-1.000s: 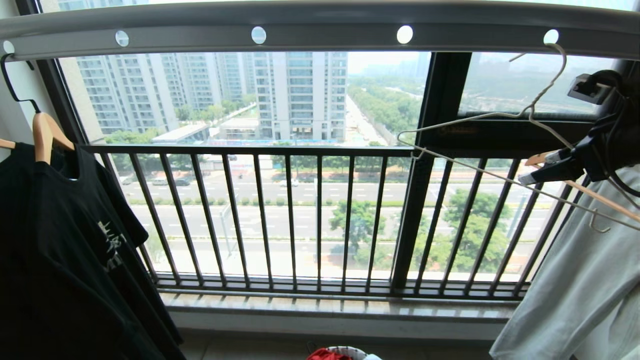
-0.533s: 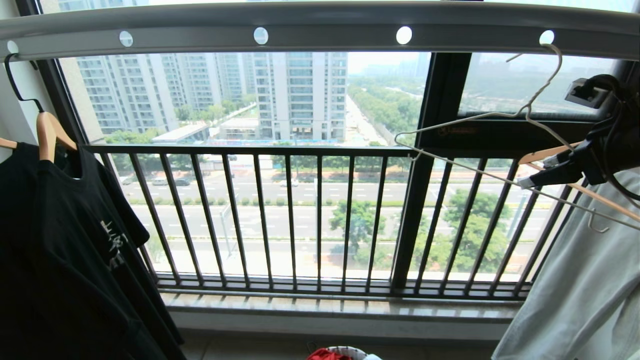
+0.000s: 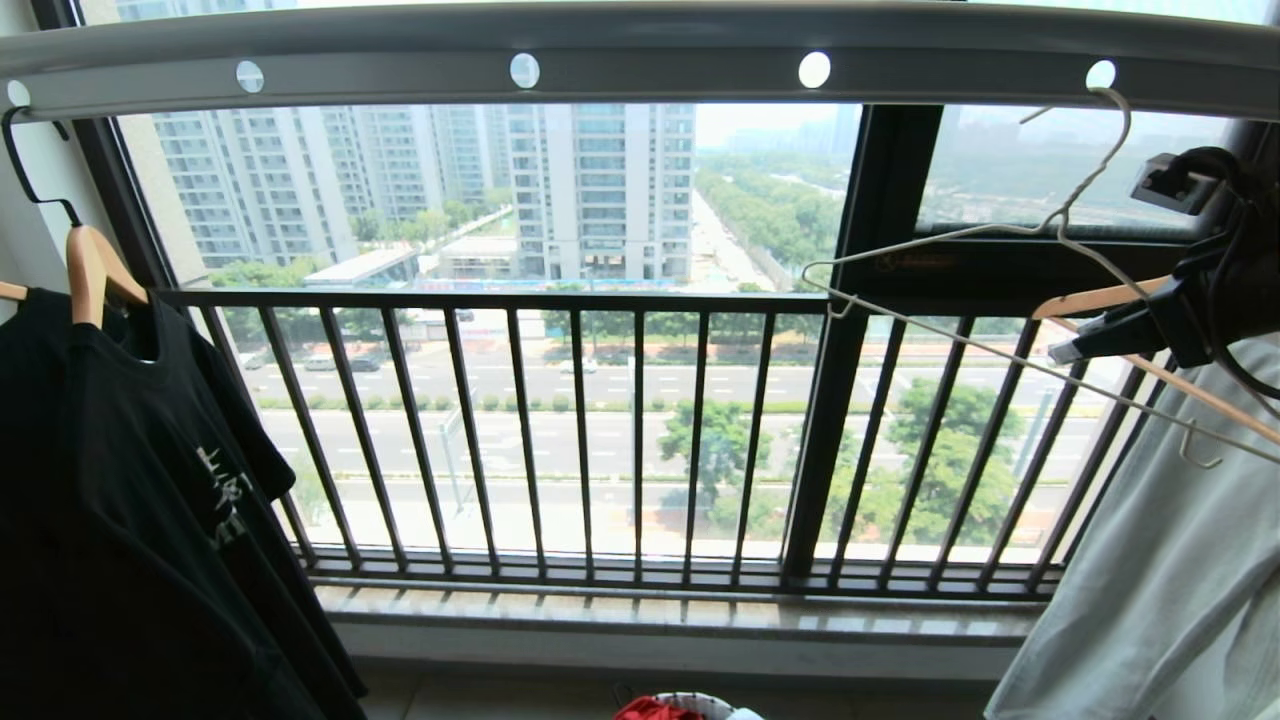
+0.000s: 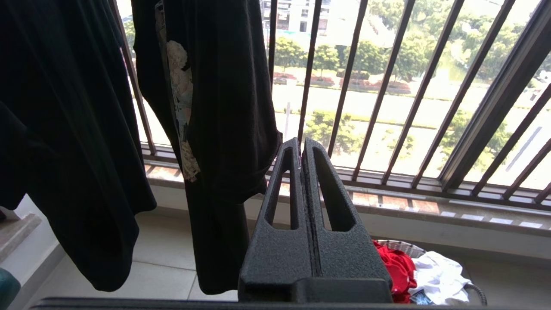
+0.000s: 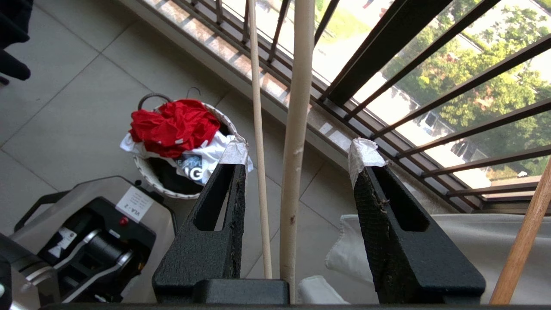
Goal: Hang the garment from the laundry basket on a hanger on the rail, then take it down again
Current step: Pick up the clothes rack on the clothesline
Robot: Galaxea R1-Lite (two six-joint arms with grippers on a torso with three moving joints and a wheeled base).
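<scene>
The thin white wire hanger (image 3: pixel 1000 300) hangs tilted from the rail (image 3: pixel 640 50); light and springy, it likely swings, so its straight lower wire is the best hold. The right pincer (image 5: pixel 297 155) stands half open around that wire, not clamped. The soft red T-shirt (image 5: pixel 174 125) lies crumpled in the laundry basket (image 5: pixel 150 172); the left pincer (image 4: pixel 300 148) is closed, empty.

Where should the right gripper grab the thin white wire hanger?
The straight lower wire of the thin white wire hanger, right of its middle, from the room side, jaws across it. Its hook sits in a hole of the grey-white rail, leaving that wire free; the open right gripper straddles it there.
</scene>
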